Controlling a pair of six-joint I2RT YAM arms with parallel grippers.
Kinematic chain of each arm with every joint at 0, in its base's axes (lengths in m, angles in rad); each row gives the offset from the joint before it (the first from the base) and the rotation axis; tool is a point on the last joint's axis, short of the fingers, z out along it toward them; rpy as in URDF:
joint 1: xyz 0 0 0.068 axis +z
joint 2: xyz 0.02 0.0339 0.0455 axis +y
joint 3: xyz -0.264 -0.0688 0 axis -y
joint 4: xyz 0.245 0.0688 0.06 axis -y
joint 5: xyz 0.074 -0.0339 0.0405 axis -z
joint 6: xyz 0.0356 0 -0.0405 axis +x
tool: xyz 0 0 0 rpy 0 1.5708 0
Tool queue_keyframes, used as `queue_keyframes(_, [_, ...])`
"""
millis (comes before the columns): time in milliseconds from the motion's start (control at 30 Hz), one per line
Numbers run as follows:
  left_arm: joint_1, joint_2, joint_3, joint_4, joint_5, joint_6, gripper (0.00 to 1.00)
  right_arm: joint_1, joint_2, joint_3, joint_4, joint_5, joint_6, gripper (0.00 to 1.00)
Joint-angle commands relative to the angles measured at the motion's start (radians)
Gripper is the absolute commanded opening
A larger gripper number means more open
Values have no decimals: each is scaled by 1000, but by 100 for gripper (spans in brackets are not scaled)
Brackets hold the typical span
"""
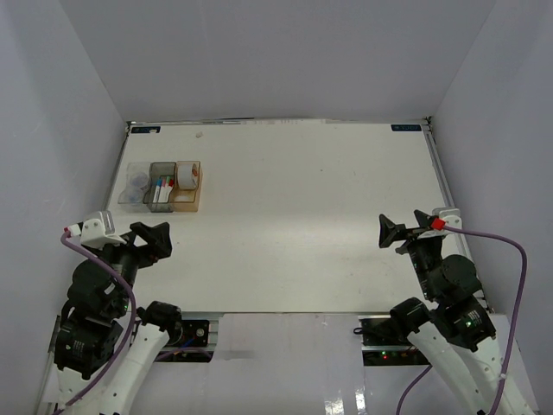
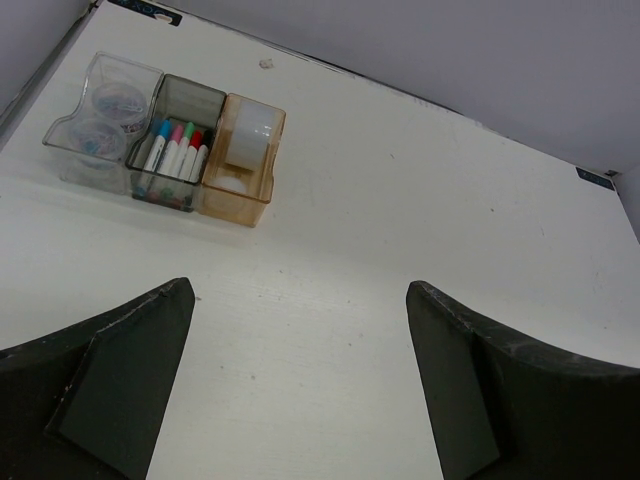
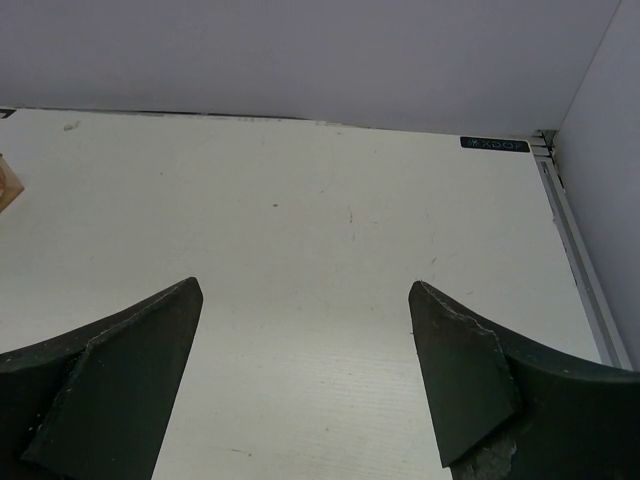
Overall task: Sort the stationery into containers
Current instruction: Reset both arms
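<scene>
Three bins stand in a row at the far left of the table. The clear bin (image 2: 125, 60) holds two clear jars (image 2: 115, 100). The smoky grey bin (image 2: 195, 82) holds several white markers (image 2: 178, 152) with coloured caps. The amber bin (image 2: 235, 205) holds two whitish tape rolls (image 2: 252, 130). The row also shows in the top view (image 1: 162, 186). My left gripper (image 2: 300, 287) is open and empty, above bare table in front of the bins, also in the top view (image 1: 162, 241). My right gripper (image 3: 306, 287) is open and empty at the right side (image 1: 387, 233).
White walls enclose the table on the left, back and right. A metal rail (image 3: 575, 250) runs along the right edge. A corner of the amber bin (image 3: 8, 185) shows at the left edge of the right wrist view.
</scene>
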Motion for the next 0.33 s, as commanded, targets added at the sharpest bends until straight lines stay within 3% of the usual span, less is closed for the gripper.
queue_keyframes(0, [-5, 11, 6, 5, -16, -5, 98, -3, -19, -2, 52, 21, -14, 90])
queue_keyframes(300, [-5, 16, 6, 4, -19, -7, 98, -1, -21, -3, 54, 20, -14, 90])
